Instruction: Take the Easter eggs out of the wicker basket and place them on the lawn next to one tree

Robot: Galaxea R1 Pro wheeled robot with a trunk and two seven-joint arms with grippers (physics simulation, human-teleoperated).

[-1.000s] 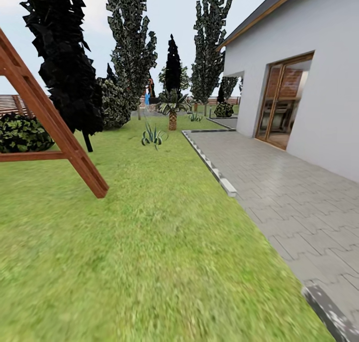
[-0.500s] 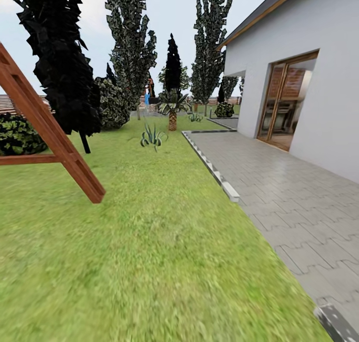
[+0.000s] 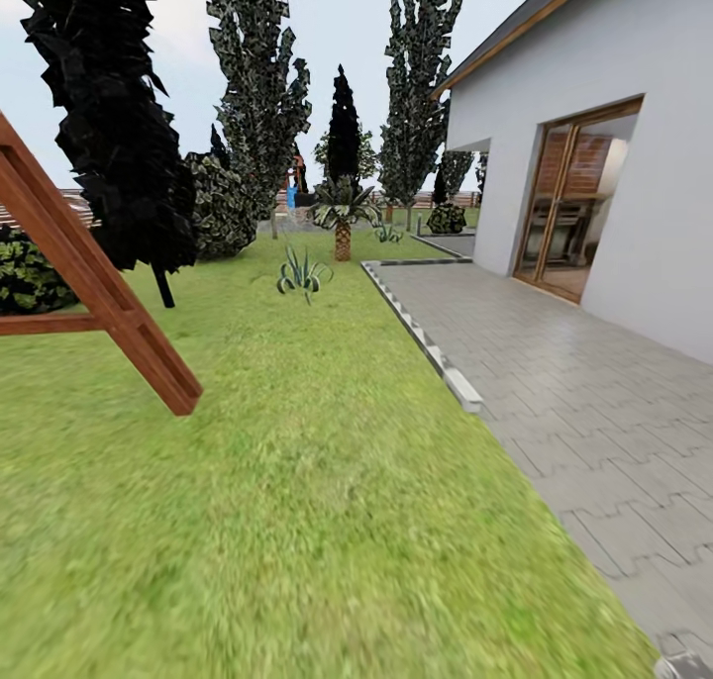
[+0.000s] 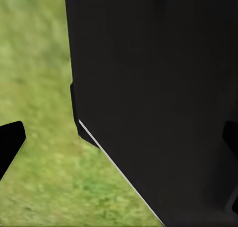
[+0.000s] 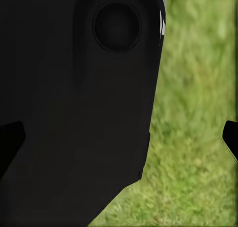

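The lawn (image 3: 297,481) stretches ahead of me, green and mottled. A tree (image 3: 114,125) with a near-black blocky crown and a thin leaning trunk (image 3: 164,288) stands at the left, behind a wooden frame. The three Easter eggs and the wicker basket are out of view. My left gripper (image 4: 119,140) is open, its dark fingertips (image 4: 10,142) wide apart over grass and a black part of my own body. My right gripper (image 5: 119,137) is open too, fingertips (image 5: 231,137) spread, nothing between them.
A slanted brown wooden frame (image 3: 99,283) stands on the grass at the left. A spiky agave (image 3: 302,275) and a short palm (image 3: 343,219) lie ahead. A stone kerb (image 3: 441,362) edges the paved patio (image 3: 584,392) beside the white house (image 3: 634,214).
The whole view has shifted as I roll forward over the grass: the wooden frame slides left and lower, and the kerb and patio come nearer.
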